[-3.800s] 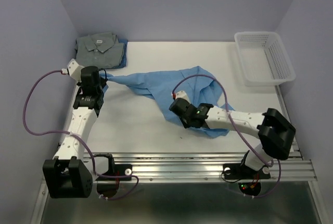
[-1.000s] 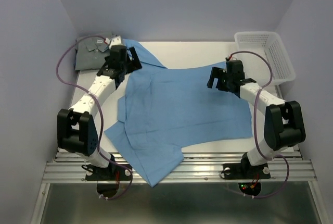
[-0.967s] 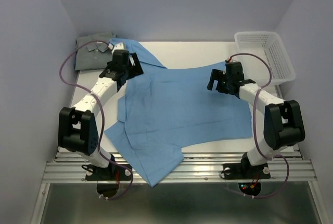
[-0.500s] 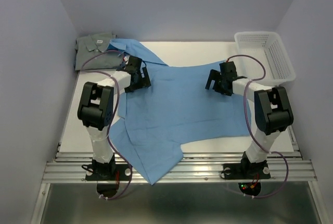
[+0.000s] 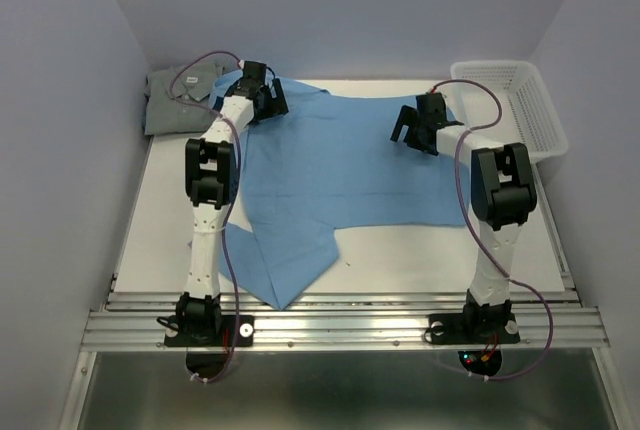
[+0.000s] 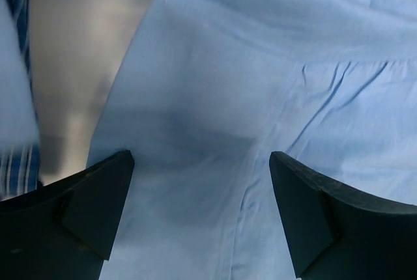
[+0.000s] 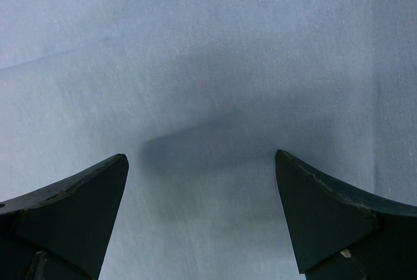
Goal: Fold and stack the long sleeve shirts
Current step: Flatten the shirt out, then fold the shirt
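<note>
A light blue long sleeve shirt (image 5: 345,170) lies spread flat across the table, one sleeve trailing toward the near left edge. A grey-green shirt (image 5: 170,100) sits folded in the far left corner. My left gripper (image 5: 262,98) hovers open over the blue shirt's far left corner, next to the folded one. In the left wrist view its fingers (image 6: 98,202) stand wide apart above blue cloth (image 6: 260,98), holding nothing. My right gripper (image 5: 412,128) is open above the shirt's far right part. The right wrist view shows only smooth blue cloth (image 7: 208,65) between its spread fingertips (image 7: 319,208).
A white mesh basket (image 5: 508,110) stands at the far right corner, close to the right arm. Bare white table (image 5: 170,220) shows at the left and along the near edge (image 5: 440,260). Purple walls close in the sides and back.
Both arms have stretched toward the back of the table with open grippers. The blue shirt has slid back with them: its sleeve no longer hangs over the near edge.
</note>
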You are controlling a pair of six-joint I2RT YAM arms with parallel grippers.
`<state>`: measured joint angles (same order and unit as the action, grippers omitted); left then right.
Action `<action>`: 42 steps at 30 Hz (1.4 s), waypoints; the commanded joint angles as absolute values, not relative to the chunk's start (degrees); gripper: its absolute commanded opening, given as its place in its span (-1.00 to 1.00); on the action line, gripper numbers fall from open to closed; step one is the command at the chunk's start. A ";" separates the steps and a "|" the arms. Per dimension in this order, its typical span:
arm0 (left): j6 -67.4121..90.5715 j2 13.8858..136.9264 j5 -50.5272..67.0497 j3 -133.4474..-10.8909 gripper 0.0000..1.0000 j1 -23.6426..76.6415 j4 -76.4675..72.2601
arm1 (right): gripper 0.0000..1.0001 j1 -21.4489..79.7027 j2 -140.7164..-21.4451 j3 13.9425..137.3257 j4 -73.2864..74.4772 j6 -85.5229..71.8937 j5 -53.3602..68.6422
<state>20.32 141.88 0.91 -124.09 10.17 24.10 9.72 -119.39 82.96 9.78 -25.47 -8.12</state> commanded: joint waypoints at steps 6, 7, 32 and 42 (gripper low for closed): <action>16.96 144.77 5.97 -135.01 0.97 7.56 27.43 | 1.00 9.23 -121.65 88.85 12.31 -21.73 -3.96; 16.61 141.71 6.85 -133.09 0.97 7.65 26.20 | 1.00 9.23 -120.94 89.29 12.39 -21.27 -2.48; 40.07 62.85 10.54 -43.17 0.97 22.67 35.58 | 1.00 9.84 -79.63 50.37 7.03 -33.93 -10.72; 48.76 65.13 16.69 -34.89 0.97 36.45 35.33 | 1.00 9.84 -79.28 47.29 9.14 -34.19 -12.57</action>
